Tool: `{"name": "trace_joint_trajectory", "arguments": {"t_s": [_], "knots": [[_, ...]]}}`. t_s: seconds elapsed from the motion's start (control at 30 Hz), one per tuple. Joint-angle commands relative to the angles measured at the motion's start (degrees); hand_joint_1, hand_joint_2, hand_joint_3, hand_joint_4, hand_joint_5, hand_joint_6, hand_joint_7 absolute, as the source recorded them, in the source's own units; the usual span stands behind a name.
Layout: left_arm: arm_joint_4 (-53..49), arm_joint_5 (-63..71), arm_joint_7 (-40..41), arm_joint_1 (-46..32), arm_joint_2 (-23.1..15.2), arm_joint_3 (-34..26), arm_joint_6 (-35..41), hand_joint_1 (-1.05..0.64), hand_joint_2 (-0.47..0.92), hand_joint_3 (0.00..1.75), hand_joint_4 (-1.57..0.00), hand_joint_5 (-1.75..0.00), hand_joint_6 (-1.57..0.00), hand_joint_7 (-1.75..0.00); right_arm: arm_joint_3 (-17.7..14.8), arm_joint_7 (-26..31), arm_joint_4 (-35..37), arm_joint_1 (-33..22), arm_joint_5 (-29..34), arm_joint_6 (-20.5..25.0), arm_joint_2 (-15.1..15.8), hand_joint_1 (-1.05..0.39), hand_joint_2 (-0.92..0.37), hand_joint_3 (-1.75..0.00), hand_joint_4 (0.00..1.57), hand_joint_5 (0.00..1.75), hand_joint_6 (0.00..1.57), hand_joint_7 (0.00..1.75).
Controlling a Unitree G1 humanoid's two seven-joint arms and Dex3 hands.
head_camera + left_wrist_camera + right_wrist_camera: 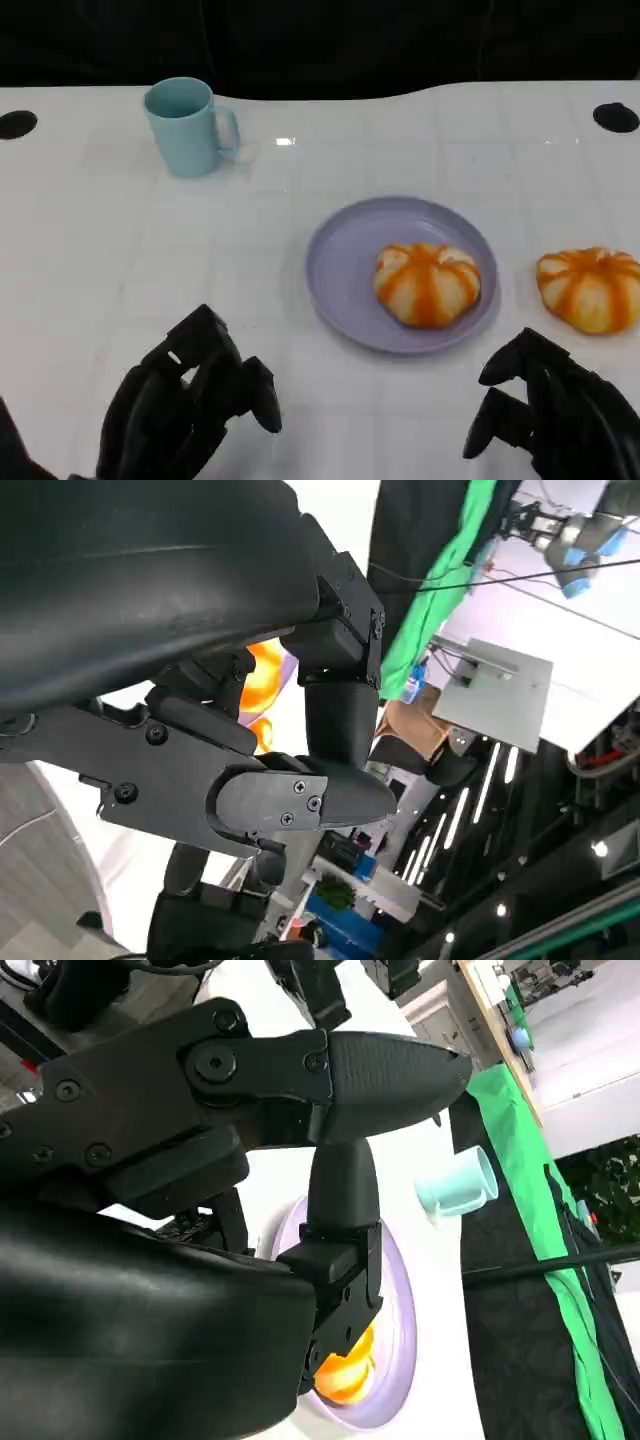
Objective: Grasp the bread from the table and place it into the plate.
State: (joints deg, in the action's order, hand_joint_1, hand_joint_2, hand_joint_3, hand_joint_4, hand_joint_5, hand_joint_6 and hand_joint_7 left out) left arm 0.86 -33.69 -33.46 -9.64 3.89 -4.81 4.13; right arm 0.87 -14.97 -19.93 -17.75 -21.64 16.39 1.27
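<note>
**Orange-striped bread: one bun plated, one on the table**

Orange-and-cream striped, the round bread bun on the plate (427,284) sits inside the lavender round plate (345,262), toward its right side. A second striped round bun (591,288) lies on the white table (120,260) just right of the plate, apart from its rim. Both hands hang low at the near edge: the left hand (190,405) has its fingers curled with nothing in them, and the right hand (560,415) is likewise empty, fingers bent but apart.

The likely risk is a reach by the right hand nudging the loose bun sideways, since it looks soft and round. Lowering it into the plate could also bump the bun already there.

A light blue ceramic mug (186,126) stands far back left, well clear. Nothing lies between the right hand and the loose bun.
</note>
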Motion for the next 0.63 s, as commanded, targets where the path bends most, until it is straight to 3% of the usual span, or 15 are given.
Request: {"name": "trace_joint_trajectory", "arguments": {"t_s": [0.03, 0.63], "knots": [[1.2, 0.5, 0.1, -1.3, -1.4, 0.5, 1.0, -0.57, 0.92, 0.43, -0.78, -1.75, -0.52, -1.75, -0.5, -0.3, -0.7, -0.1, -0.2, -0.6, 0.9, -0.52, -0.92, -0.5, 0.64, 1.75, 0.42, 1.7], [-0.1, 1.3, -0.2, -0.6, -1.5, 0.6, 0.7, -0.57, 0.92, 0.45, -0.76, -1.75, -0.52, -1.75, -0.9, -0.1, -0.6, 0.1, -0.8, 0.0, 0.8, -0.52, -0.92, -0.49, 0.63, 1.75, 0.4, 1.69]]}}
